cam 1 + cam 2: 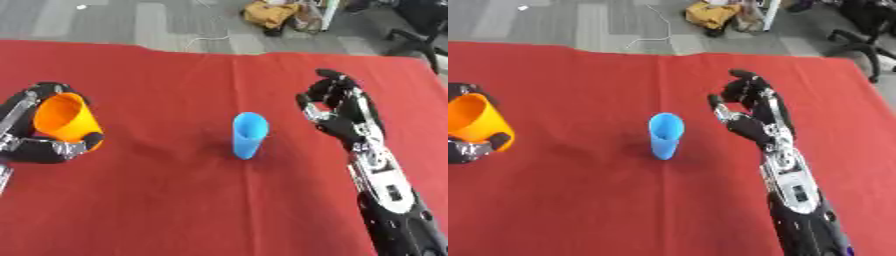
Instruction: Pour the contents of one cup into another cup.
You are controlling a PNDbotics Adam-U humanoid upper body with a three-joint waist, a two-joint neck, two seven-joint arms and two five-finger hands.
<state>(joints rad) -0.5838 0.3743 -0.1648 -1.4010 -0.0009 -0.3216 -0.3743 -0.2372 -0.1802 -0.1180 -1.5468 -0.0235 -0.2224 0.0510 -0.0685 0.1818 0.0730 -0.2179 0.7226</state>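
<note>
Orange cup [63, 121] gripped by left hand [39, 145] — right hand [337, 112] fingers seemingly relaxed, empty.

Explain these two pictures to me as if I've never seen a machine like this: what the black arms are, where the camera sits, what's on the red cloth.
Both pictures come from two side-by-side cameras in a humanoid robot's head, looking down at its own arms. The left robot hand is curled round an orange cup, lifted and tilted with its mouth toward the camera. The right robot hand hangs empty above the red tablecloth, fingers relaxed. A blue cup stands upright mid-table, untouched. The orange cup looks empty.
</note>
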